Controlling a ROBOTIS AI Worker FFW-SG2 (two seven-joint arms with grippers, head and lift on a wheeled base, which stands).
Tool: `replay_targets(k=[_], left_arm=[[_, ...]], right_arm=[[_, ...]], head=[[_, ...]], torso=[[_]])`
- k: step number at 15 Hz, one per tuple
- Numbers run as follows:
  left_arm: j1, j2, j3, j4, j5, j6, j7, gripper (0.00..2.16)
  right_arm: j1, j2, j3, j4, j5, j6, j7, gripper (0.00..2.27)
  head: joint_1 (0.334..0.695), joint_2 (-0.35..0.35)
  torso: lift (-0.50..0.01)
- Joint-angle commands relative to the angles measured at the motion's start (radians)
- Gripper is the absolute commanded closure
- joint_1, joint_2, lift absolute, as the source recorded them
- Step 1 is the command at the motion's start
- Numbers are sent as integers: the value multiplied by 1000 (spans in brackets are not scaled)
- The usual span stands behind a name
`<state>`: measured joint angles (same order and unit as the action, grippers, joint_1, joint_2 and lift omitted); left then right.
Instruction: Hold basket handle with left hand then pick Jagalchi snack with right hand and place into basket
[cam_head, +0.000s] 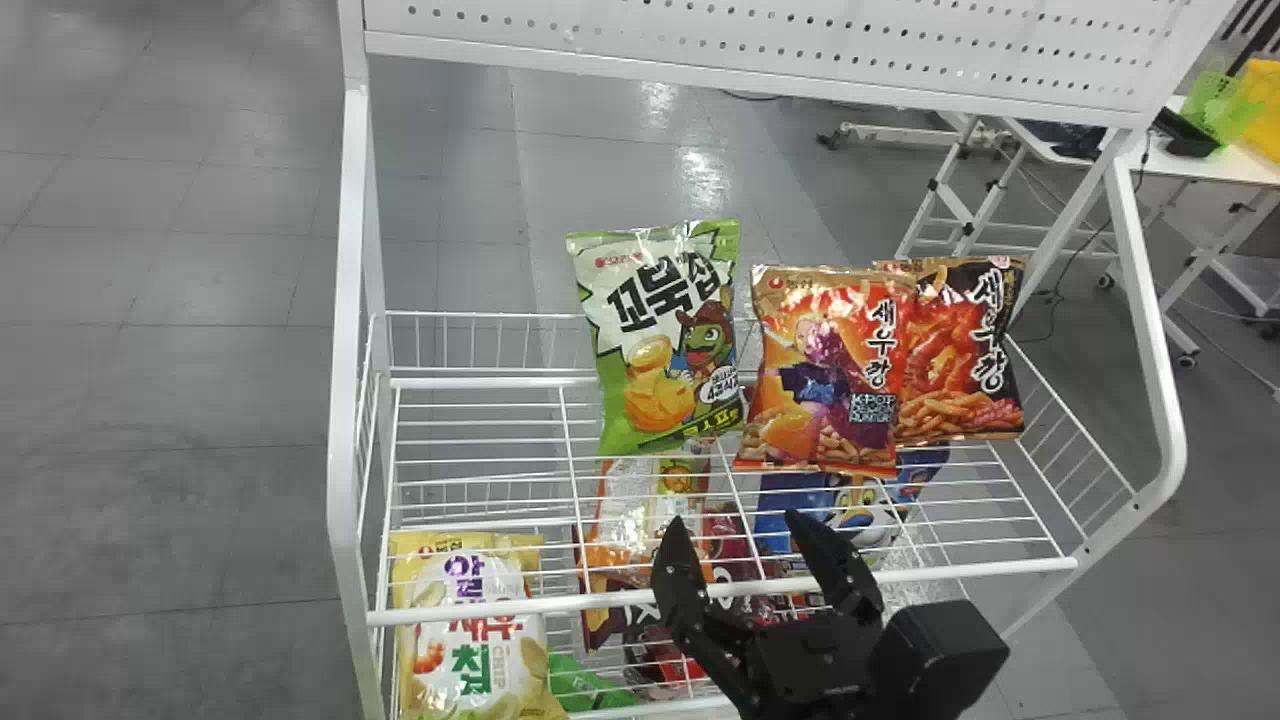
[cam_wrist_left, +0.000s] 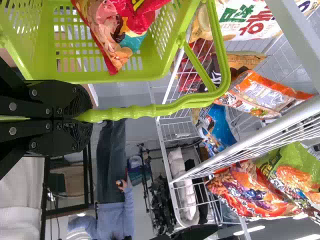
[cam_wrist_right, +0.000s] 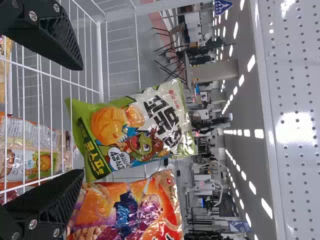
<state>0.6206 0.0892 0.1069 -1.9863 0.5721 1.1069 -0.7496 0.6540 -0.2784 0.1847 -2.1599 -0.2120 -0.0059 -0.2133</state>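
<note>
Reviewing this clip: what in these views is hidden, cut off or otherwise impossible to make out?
- Snack bag in the basket: partly cut off by the left wrist view's edge.
- Handle: stretch between the left gripper's fingers, hidden by them there.
- Head view: lower-shelf bags, partly behind wires and the right gripper.

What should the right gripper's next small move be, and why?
Probably pause the right gripper short of the snack bags and confirm the target first: its jaws stand open and empty in front of several, while a red bag already lies in the basket, whose handle the left gripper grips.
</note>
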Motion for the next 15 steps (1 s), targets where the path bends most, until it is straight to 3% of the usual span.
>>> replay_targets(k=[1,15], left_arm=[[8,0,0,-8,0,0,4,1872],[11,-2,16,4,29,0,-11,1872]], right_arm=[[1,-1,1,-1,8,-1,0,70],[7,-1,9,-9,17,-1,0,70]], head=[[695,-255],[695,-250]], torso=[[-10],[-10]])
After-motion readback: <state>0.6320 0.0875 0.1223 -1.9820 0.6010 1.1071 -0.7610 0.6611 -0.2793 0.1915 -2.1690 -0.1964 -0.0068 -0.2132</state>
